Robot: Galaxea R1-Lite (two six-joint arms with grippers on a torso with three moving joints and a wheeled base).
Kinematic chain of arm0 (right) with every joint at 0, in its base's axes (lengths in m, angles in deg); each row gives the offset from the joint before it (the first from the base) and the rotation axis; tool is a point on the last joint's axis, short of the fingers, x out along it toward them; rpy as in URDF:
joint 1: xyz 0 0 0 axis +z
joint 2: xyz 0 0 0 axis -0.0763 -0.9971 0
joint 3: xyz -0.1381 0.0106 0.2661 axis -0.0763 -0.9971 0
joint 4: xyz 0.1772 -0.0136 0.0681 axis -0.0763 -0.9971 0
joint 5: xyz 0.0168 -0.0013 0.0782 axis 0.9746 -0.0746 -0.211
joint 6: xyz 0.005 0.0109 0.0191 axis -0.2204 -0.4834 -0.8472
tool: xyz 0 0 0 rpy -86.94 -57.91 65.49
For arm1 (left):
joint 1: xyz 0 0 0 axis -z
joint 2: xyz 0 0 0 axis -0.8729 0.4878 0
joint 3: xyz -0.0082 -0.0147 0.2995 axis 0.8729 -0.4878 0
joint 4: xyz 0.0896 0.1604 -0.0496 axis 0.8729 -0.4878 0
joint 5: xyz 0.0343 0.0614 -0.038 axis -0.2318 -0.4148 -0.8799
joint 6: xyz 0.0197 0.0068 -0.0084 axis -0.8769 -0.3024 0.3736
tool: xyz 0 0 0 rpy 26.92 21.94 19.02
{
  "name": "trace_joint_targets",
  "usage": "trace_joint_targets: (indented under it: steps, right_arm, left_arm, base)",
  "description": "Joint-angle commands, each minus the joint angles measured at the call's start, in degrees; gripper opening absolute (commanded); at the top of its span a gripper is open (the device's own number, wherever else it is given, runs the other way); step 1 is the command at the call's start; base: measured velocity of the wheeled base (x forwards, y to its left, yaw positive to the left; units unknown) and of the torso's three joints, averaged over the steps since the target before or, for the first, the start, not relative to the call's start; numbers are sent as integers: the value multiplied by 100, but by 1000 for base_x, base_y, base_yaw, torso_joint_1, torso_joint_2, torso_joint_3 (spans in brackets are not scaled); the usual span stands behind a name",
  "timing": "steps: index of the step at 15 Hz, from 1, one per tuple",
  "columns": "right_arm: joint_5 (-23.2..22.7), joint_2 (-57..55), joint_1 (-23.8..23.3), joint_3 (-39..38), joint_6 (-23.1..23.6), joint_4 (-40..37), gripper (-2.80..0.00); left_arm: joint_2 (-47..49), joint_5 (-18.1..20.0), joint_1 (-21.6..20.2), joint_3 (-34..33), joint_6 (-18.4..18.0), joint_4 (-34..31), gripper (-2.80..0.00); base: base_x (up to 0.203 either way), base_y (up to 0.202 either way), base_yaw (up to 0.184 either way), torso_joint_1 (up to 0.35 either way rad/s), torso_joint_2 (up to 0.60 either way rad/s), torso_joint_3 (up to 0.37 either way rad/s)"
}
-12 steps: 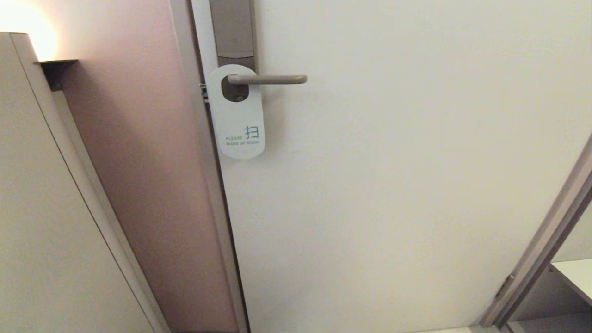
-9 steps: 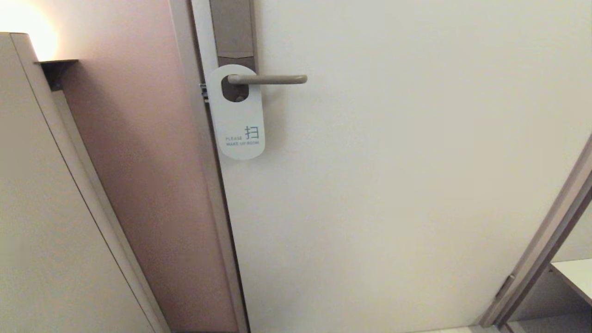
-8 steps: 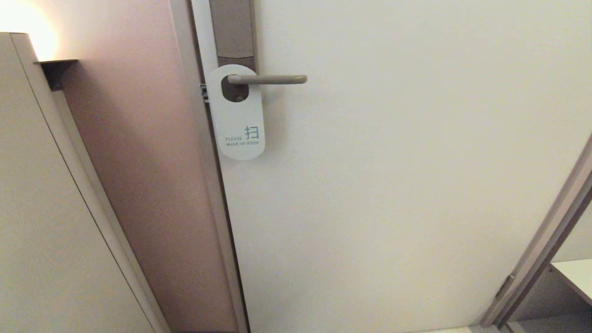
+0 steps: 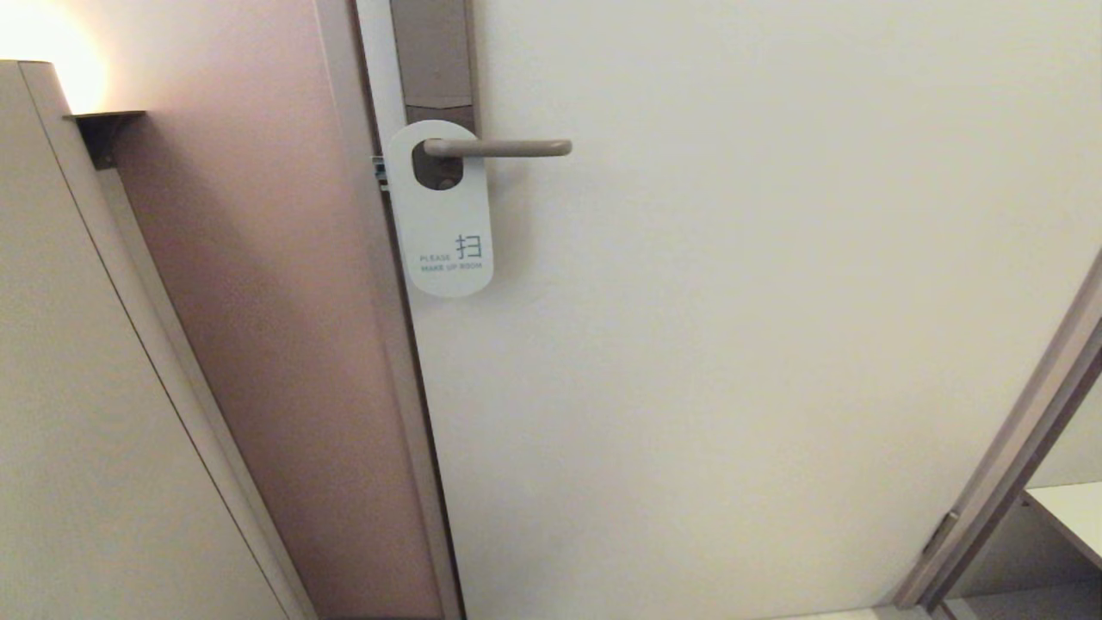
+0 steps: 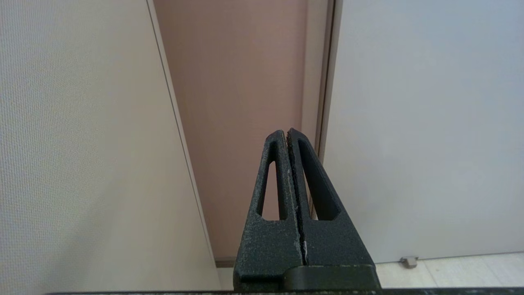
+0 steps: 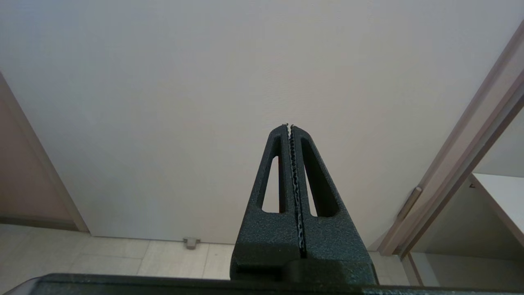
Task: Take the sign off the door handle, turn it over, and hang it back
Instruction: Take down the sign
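The sign [image 4: 443, 224] hangs by its oval hole on the door handle [image 4: 508, 148], white side out with teal "PLEASE MAKE UP ROOM" lettering. The handle is a slim beige lever on a tall brown-grey plate [image 4: 433, 60] at the door's left edge. Neither arm shows in the head view. My left gripper [image 5: 286, 132] is shut and empty, low down, pointing at the door's left jamb. My right gripper [image 6: 289, 126] is shut and empty, low down, facing the door's lower part. Neither wrist view shows the sign or the handle.
The white door [image 4: 732, 327] fills most of the head view. A pinkish wall panel [image 4: 275, 327] and a beige cabinet side [image 4: 77, 413] stand to its left. A second frame [image 4: 1007, 456] with a shelf [image 4: 1072, 508] is at the lower right. A door stop [image 6: 190, 242] sits on the floor.
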Motion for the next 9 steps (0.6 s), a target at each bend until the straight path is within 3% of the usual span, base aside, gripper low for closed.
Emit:
trace_joint_targets:
  steps: [1,6,9]
  right_arm:
    - [-2,0,2,0,-1,-3,-280]
    - [-3,0,2,0,-2,5,-280]
    - [-3,0,2,0,6,-3,-280]
  left_arm:
    - [7,-2,-1,4,-37,20,-280]
    - [130,407,-1,800,-77,-359,-280]
    - [830,480,8,1309,-65,-510,-280]
  base:
    - [0,0,0,0,0,0]
    - [0,0,0,0,0,0]
    - [0,0,0,0,0,0]
